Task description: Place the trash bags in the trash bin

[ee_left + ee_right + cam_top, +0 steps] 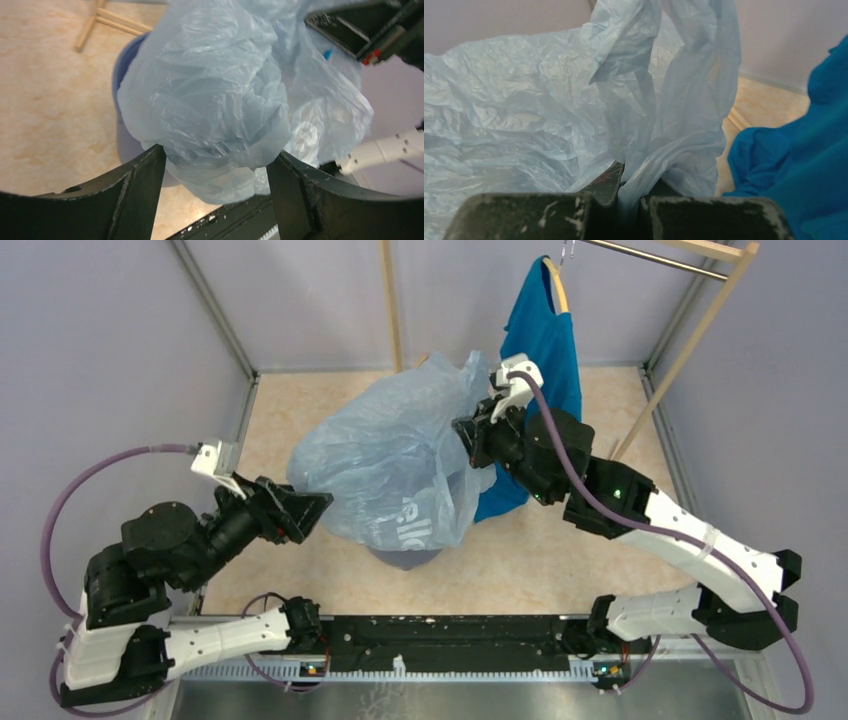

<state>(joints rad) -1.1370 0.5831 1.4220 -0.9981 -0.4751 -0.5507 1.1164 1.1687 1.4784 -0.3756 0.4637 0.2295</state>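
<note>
The trash bag (pixel 400 460), thin, crinkled and pale blue, billows over the middle of the table and covers most of the trash bin (pixel 405 558), of which only a dark blue sliver shows below it. My right gripper (pixel 470 435) is shut on a gathered fold at the bag's right edge and holds it up; the pinched fold (pixel 639 170) runs down between the jaws of that gripper (pixel 631 187). My left gripper (pixel 318 508) stands open at the bag's left side. In the left wrist view the bag (pixel 215 90) bulges between its wide-apart fingers (pixel 145 190), over the bin's wall (pixel 125 142).
A bright blue T-shirt (pixel 545 340) hangs from a wooden rack (pixel 700 320) right behind my right arm, and it fills the right of the right wrist view (pixel 794 165). The rack's foot (pixel 107 22) lies on the table beyond the bin. Grey walls enclose the table.
</note>
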